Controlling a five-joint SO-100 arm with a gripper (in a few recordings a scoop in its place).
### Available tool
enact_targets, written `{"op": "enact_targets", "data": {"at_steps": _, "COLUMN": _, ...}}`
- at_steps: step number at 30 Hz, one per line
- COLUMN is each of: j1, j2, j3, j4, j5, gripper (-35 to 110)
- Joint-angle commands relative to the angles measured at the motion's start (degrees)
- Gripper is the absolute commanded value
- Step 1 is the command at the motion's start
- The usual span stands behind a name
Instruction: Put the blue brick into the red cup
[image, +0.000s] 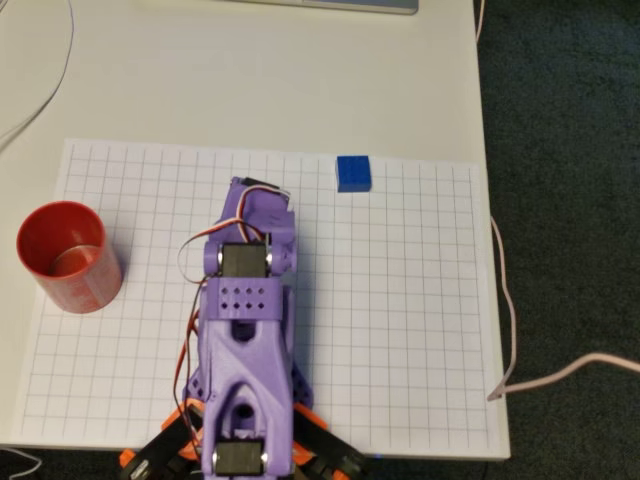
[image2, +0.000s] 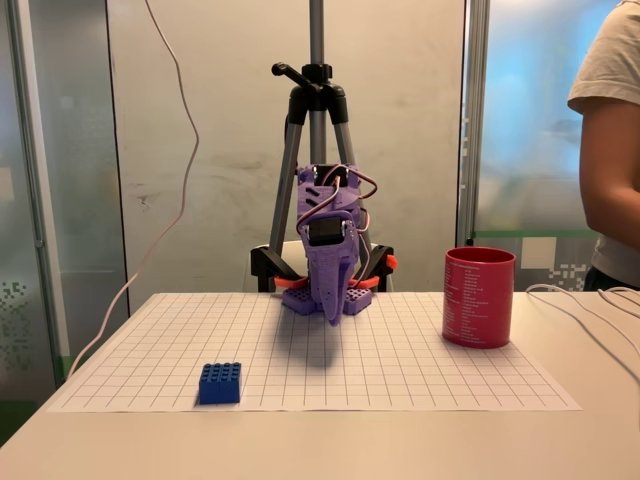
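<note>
I have not yet reached: my purple hand (image2: 333, 312) hangs pointed down above the gridded worktop (image: 400, 330), fingers together and empty, so next I must swing to the small blue plastic brick (image: 353, 173), well apart from the round red plastic cup (image: 68, 258).

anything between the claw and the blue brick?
No. In the overhead view only bare grid paper lies between the claw and the brick. The fixed view shows the same open stretch; the cup stands on the other side.
</note>
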Motion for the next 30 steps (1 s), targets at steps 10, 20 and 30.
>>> {"op": "enact_targets", "data": {"at_steps": 10, "j1": 13.9, "j2": 0.0, "j3": -23.0, "j4": 9.0, "j5": -1.8, "gripper": 0}}
{"op": "enact_targets", "data": {"at_steps": 20, "j1": 27.5, "j2": -32.4, "j3": -61.1, "j4": 19.4, "j5": -4.7, "gripper": 0}}
{"op": "enact_targets", "data": {"at_steps": 30, "j1": 21.9, "j2": -66.9, "j3": -99.1, "j4": 38.8, "j5": -18.5, "gripper": 0}}
